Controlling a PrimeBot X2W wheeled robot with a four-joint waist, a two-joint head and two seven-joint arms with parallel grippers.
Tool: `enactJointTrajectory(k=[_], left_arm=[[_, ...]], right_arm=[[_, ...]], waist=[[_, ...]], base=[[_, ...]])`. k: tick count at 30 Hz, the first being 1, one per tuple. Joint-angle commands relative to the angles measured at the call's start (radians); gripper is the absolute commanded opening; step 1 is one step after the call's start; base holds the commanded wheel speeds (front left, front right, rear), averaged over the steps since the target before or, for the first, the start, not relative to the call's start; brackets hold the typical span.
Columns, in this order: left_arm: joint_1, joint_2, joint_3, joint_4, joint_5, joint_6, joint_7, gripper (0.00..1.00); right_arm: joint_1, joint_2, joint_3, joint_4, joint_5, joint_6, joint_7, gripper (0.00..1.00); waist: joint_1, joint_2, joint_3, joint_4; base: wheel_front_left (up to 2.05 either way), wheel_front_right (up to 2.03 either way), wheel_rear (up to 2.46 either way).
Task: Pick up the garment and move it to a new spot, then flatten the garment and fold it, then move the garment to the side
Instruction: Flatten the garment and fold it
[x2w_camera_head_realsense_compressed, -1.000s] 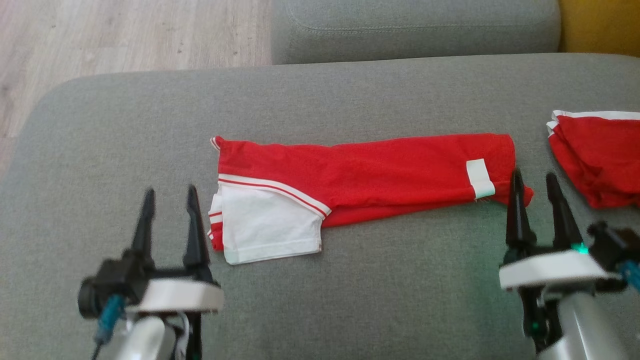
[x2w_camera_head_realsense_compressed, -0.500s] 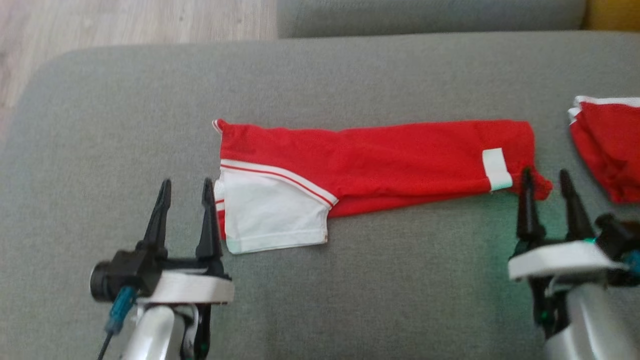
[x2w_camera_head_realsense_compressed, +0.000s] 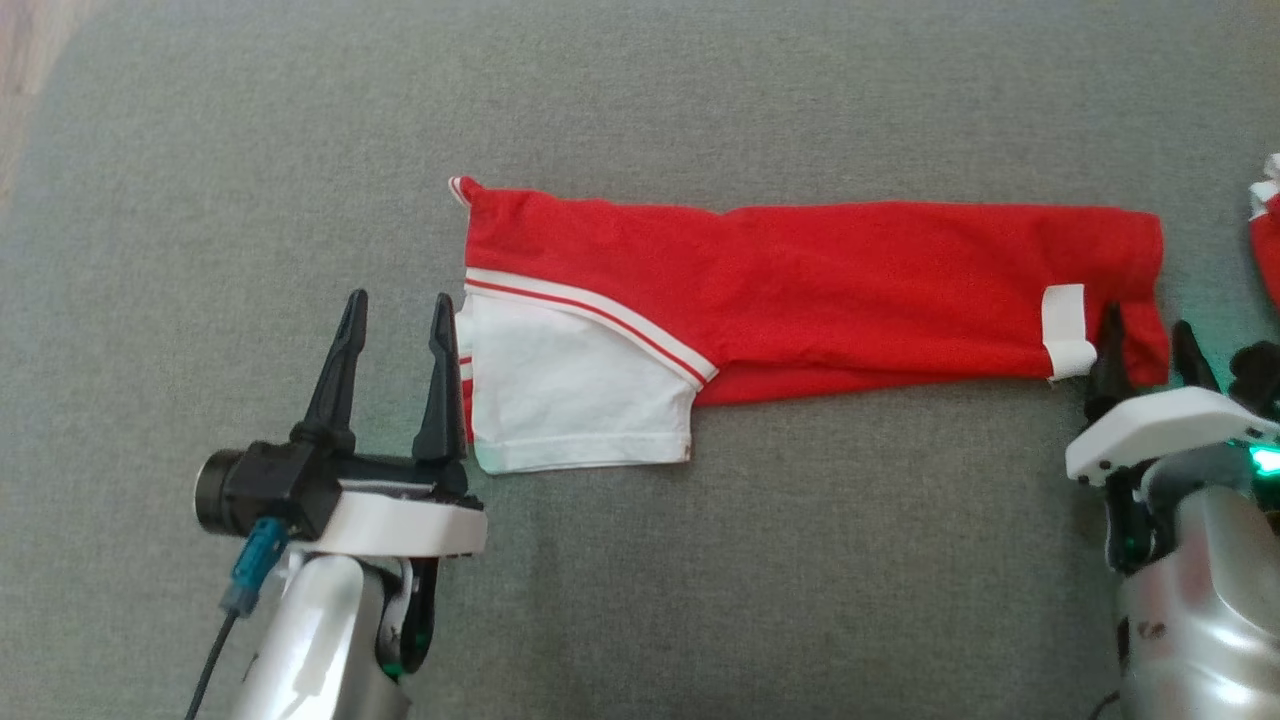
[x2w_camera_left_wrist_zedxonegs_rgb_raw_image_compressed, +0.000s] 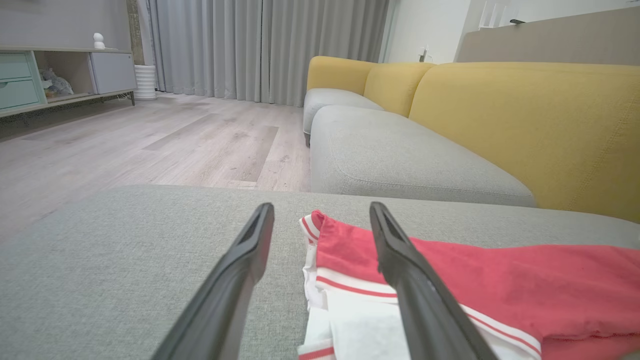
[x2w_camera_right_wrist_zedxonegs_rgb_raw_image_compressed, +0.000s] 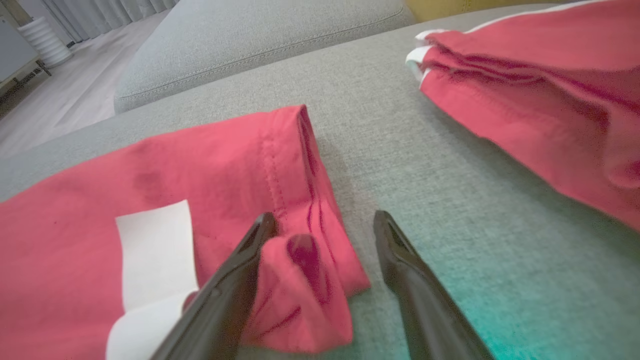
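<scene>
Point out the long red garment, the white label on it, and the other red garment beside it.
Long red garment (x2w_camera_head_realsense_compressed: 850, 285), head view, middle of the red cloth.
White label (x2w_camera_head_realsense_compressed: 1066, 330), head view, its centre.
Other red garment (x2w_camera_right_wrist_zedxonegs_rgb_raw_image_compressed: 540, 95), right wrist view, its upper red layer.

Parted jaws straddle one end of the garment (x2w_camera_left_wrist_zedxonegs_rgb_raw_image_compressed: 500, 280).

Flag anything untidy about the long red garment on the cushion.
The garment lies mostly flat, but its corner by the right gripper is bunched into a lump, and the white panel juts past the red strip's near edge.
</scene>
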Motion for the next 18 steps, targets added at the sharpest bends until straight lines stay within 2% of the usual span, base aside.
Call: enactJointTrajectory(k=[1,4,5,6,7,13,18], left_arm=[[-0.032,0.003,0.034,-0.025,0.008,0.000,-0.006,1.00],[-0.040,0.002,0.036,-0.022,0.010,-0.002,-0.006,1.00],[-0.042,0.002,0.037,-0.022,0.011,-0.002,-0.006,1.00],[-0.043,0.002,0.038,-0.021,0.012,-0.002,-0.006,1.00],[-0.044,0.002,0.040,-0.020,0.011,-0.001,-0.006,1.00],[-0.037,0.001,0.042,-0.020,0.012,0.002,-0.006,1.00],[-0.021,0.001,0.037,-0.020,0.010,0.001,-0.006,1.00]], right_arm=[[-0.037,-0.003,0.017,-0.005,-0.016,-0.001,0.001,1.00],[-0.057,-0.003,0.013,0.047,-0.037,-0.001,0.004,1.00],[-0.062,-0.003,0.015,0.063,-0.042,-0.001,0.003,0.89],[-0.066,-0.003,0.016,0.076,-0.045,-0.001,0.000,0.32],[-0.070,-0.003,0.018,0.086,-0.049,-0.001,-0.008,0.00],[-0.077,-0.013,0.013,0.117,-0.065,-0.001,-0.048,0.00],[-0.068,-0.064,-0.014,0.117,-0.072,-0.001,-0.071,0.00]], waist=[[-0.0002,0.0000,0.008,0.007],[-0.0002,0.0000,0.010,0.010],[-0.0002,0.0000,0.009,0.011],[-0.0002,0.0000,0.007,0.010],[-0.0002,0.0000,0.003,0.009],[-0.0002,0.0000,-0.027,-0.007],[-0.0002,0.0000,-0.070,-0.028]], base=[[0.00,0.00,0.00],[0.00,0.00,0.00],[0.00,0.00,0.00],[0.00,0.00,0.00],[0.00,0.00,0.00],[0.00,0.00,0.00],[0.00,0.00,0.00]])
